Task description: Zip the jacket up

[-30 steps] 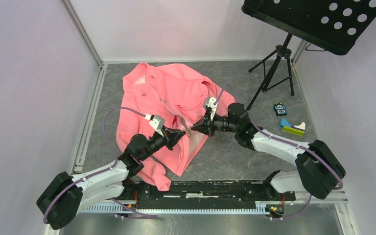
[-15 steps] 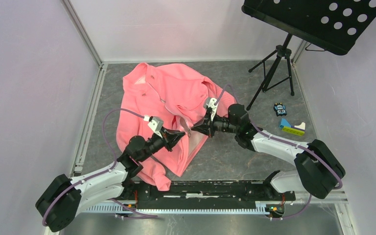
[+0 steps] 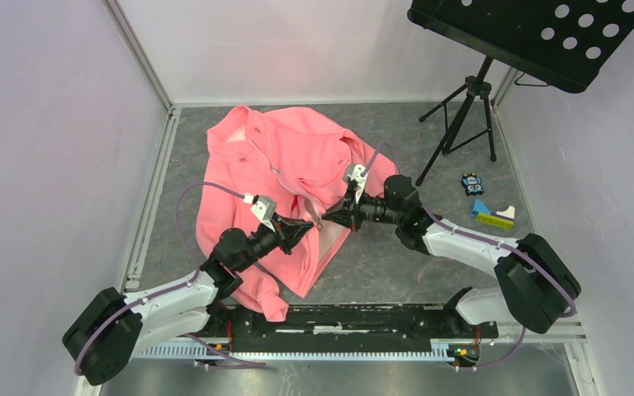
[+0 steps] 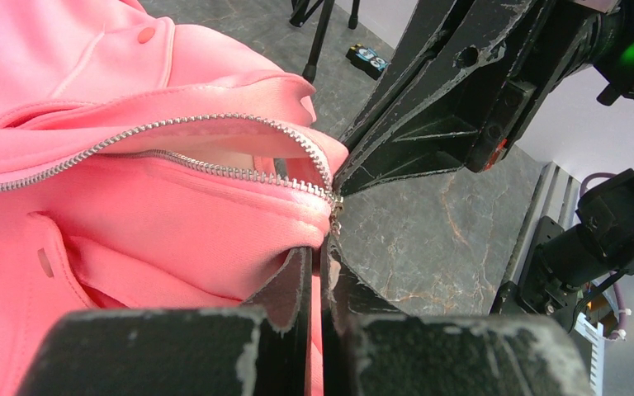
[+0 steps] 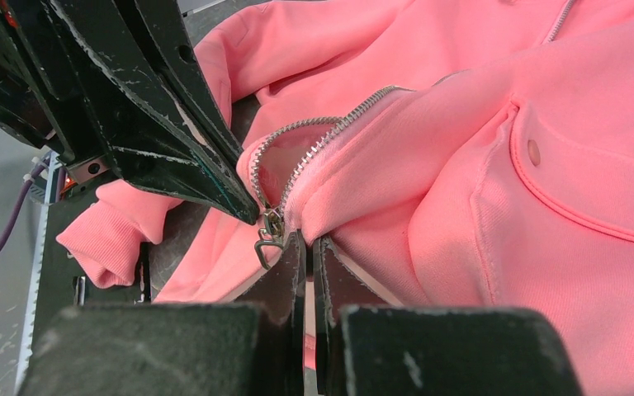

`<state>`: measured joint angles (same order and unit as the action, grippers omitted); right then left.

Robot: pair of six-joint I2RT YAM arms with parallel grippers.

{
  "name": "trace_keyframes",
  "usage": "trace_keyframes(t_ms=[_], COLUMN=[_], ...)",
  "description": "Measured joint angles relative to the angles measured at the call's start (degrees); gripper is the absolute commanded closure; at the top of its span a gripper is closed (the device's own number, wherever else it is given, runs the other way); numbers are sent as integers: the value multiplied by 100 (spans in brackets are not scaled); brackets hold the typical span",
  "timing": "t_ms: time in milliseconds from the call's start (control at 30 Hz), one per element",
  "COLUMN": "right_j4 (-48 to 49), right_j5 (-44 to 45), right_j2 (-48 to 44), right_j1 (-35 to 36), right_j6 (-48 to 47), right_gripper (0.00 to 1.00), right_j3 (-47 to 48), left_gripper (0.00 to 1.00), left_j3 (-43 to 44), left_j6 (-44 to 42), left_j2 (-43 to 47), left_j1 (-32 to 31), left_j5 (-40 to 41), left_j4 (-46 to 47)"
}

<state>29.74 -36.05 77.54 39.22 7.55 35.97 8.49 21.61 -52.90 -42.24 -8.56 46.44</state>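
The left gripper (image 4: pixel 317 262) and the right gripper (image 5: pixel 308 247) are each pinched shut on the lower edge of the jacket (image 3: pixel 274 157), one on either side of the slider (image 5: pixel 272 223). These opposed holds probably serve to keep both halves of the zipper (image 4: pixel 173 132) taut and aligned at its foot. Above the slider the bright metal teeth curve apart against soft, matte coral fleece. The jacket lies rumpled on the grey marbled table (image 3: pixel 396 264), between the arms and the far wall.

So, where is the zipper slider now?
Right wrist view: the slider sits at the bottom end of the zipper on the jacket, between the left claw and the right claw.
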Motion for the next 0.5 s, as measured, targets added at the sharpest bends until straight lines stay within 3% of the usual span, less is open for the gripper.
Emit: trace_keyframes(t_ms=[500], right_j4=[203], right_j5=[-20], right_j2=[15], right_j1=[-2], right_j6=[184], right_gripper=[100], right_j3=[-28], left_gripper=[98], left_j3=[0], left_j6=[90], left_j2=[-70], left_j1=[0], left_j5=[-2], left_j4=[129])
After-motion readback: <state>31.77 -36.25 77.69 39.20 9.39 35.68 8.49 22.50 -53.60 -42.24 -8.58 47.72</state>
